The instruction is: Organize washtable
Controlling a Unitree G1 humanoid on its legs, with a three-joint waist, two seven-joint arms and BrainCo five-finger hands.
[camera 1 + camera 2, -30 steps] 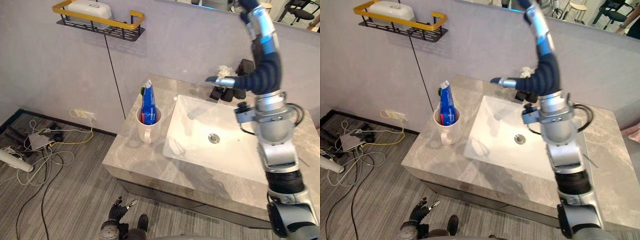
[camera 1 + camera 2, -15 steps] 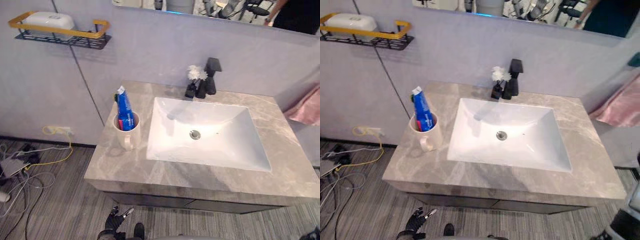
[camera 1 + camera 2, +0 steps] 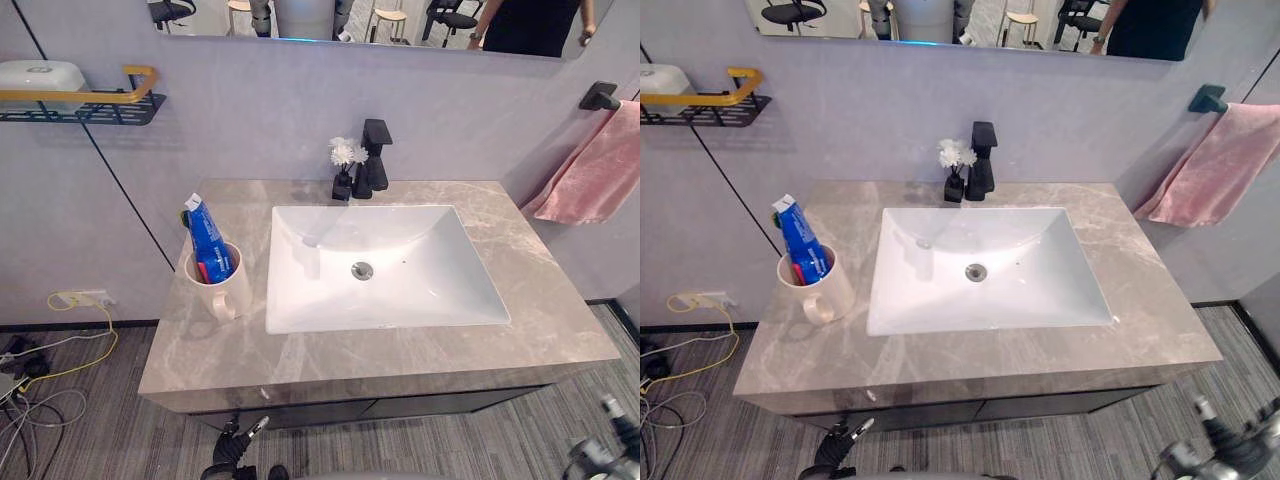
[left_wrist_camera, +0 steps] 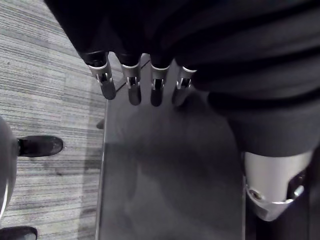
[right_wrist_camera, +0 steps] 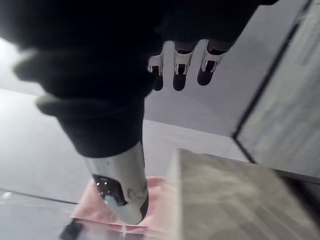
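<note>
Standing upright, cream mug (image 3: 230,293) holds blue toothpaste tube (image 3: 205,235).

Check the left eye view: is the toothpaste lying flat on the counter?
No, the blue toothpaste tube stands in the cream mug left of the sink.

Open above the white basin (image 3: 420,295) and along the counter (image 3: 560,320) at its right and front. Blocked at left by the mug (image 3: 222,288) with its upright toothpaste tube (image 3: 205,232) (just beside the basin), at back by the faucet (image 3: 376,160) and flower vase (image 3: 342,186), close together.
</note>
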